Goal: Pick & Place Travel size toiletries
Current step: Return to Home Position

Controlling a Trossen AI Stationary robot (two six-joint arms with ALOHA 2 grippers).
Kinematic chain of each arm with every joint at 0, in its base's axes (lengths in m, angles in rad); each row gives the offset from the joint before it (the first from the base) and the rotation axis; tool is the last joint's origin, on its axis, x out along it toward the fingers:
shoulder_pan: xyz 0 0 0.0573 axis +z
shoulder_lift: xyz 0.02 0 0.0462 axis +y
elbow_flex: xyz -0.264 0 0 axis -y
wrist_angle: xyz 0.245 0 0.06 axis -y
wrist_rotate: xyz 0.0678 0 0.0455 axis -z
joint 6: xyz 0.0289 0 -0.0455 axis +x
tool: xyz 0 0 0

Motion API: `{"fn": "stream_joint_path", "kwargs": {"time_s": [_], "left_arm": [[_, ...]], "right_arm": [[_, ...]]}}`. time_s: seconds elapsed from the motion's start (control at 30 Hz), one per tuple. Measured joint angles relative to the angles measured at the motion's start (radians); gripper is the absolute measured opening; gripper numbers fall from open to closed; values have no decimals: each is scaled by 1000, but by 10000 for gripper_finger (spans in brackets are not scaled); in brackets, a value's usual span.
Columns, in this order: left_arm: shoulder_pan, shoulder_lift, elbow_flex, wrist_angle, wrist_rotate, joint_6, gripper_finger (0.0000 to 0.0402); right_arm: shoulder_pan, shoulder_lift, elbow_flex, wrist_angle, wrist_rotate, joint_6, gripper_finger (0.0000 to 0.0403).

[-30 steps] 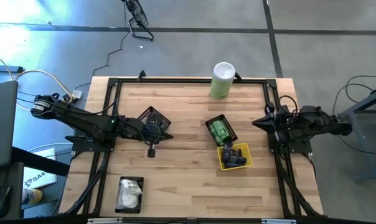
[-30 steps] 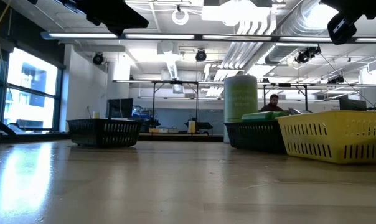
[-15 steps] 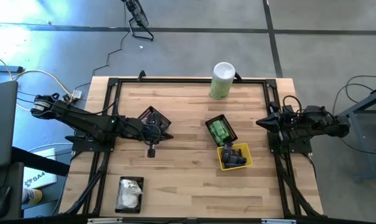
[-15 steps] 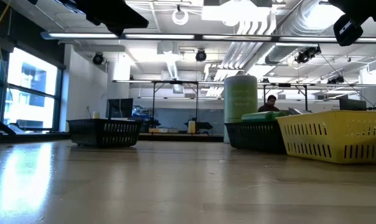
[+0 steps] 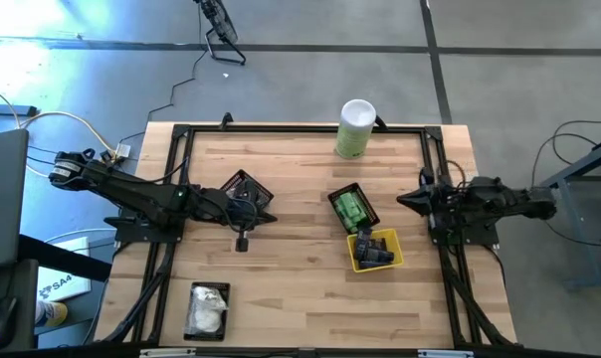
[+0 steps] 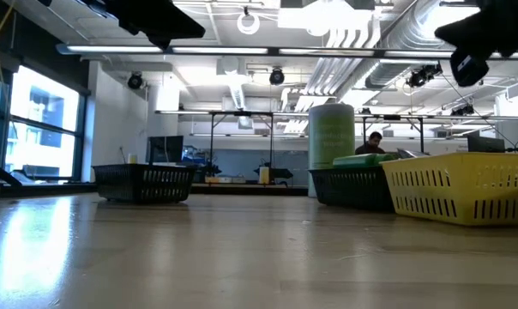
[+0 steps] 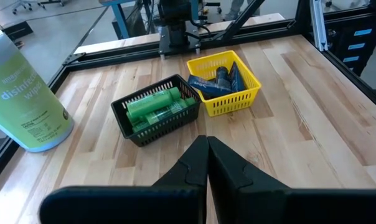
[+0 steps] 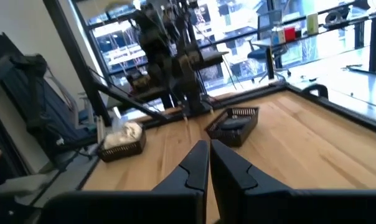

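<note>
The toiletries lie sorted in baskets. Green bottles (image 5: 351,210) (image 7: 154,107) fill a black basket at mid-table, and navy tubes (image 5: 376,249) (image 7: 220,78) fill the yellow basket beside it. White packets (image 5: 207,308) (image 8: 122,134) sit in a black basket at the near left. Dark flat items (image 8: 233,123) lie in another black basket (image 5: 247,188) under my left arm. My left gripper (image 5: 271,215) (image 7: 206,138) hangs shut above the table, pointing toward the green bottles. My right gripper (image 5: 400,199) (image 8: 208,143) is shut at the right edge, above the table and right of the two central baskets.
A tall white-and-green wipes canister (image 5: 356,127) (image 7: 20,93) stands at the table's far edge. A black frame (image 5: 300,128) runs around the wooden top. Bare wood (image 5: 310,288) lies between the near-left basket and the yellow one.
My right gripper has sunk a little at the right edge and stayed shut. The baskets and their contents have not moved.
</note>
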State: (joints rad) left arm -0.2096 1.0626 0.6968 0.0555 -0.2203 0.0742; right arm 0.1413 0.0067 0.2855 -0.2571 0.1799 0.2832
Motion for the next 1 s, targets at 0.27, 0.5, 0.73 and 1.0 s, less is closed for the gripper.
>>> {"fn": "stream_joint_path", "kwargs": {"time_s": [0.27, 0.5, 0.73, 1.0], "left_arm": [[0, 0, 0, 0, -2, 0, 3], [0, 0, 0, -1, -2, 0, 3], [0, 0, 0, 0, -2, 0, 3], [0, 0, 0, -1, -1, 0, 3]], "right_arm": [[0, 0, -131, 87, 1, 0, 8], [0, 0, -159, 87, 1, -38, 8], [0, 0, -159, 89, -4, -74, 8], [0, 0, -240, 204, -17, -72, 8]]}}
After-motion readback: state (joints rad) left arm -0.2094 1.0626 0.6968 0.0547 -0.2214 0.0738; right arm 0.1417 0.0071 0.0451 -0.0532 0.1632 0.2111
